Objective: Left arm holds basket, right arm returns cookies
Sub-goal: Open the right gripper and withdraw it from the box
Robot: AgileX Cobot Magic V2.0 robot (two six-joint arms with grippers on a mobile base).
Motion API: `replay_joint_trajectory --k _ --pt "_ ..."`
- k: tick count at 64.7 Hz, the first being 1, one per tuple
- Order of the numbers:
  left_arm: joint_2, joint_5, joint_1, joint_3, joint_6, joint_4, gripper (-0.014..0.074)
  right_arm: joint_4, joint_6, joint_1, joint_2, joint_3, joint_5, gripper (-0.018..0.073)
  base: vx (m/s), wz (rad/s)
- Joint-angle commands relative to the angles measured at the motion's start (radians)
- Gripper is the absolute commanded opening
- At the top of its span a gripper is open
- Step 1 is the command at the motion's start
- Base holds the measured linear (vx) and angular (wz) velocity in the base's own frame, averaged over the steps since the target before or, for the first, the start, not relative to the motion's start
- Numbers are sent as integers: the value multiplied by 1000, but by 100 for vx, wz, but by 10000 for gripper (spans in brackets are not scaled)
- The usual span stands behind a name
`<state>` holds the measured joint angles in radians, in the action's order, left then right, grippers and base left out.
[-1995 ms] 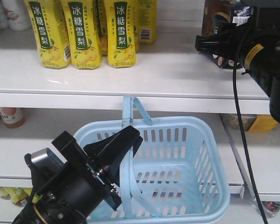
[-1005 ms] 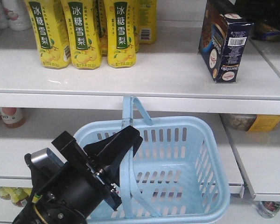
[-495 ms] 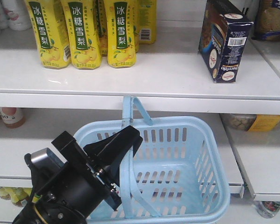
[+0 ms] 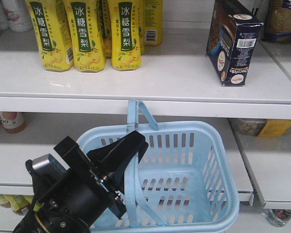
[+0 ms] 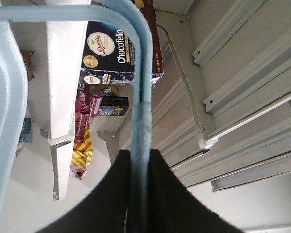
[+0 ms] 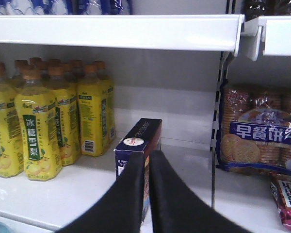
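1. One thin handle (image 5: 144,92) of the basket (image 4: 184,145) is being pinched tight by the left gripper (image 4: 131,148).
2. The cookies (image 4: 233,43) are being left upright on the white shelf (image 4: 160,77), right of the yellow bottles (image 4: 87,34).
3. The right gripper (image 6: 148,187) is being kept nearly closed, empty, before the box.

Front view: elevated, facing the shelving, near, looking down on the basket (image 4: 184,165). Left wrist view: close, looking up along the basket handle (image 5: 143,97). Right wrist view: level, facing the shelf. All three share the cookies (image 4: 233,43).
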<state>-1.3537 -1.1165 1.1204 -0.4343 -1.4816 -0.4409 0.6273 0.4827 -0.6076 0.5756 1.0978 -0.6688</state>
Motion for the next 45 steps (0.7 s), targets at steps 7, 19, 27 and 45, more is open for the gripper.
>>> replay_joint_trajectory --k 7,19,27,45 --pt "33 -226 3 -25 -4 30 -3 -115 -173 0 -137 -101 160 -7 0 0" --pt "33 -226 3 -25 -4 30 -3 -120 -173 0 -266 -259 177 -6 0 0" --pt "33 -226 3 -25 -4 30 -3 -103 -173 0 -337 -356 181 -6 0 0" --pt "33 -226 3 -25 -4 30 -3 -136 -172 0 -371 -411 185 -6 0 0"
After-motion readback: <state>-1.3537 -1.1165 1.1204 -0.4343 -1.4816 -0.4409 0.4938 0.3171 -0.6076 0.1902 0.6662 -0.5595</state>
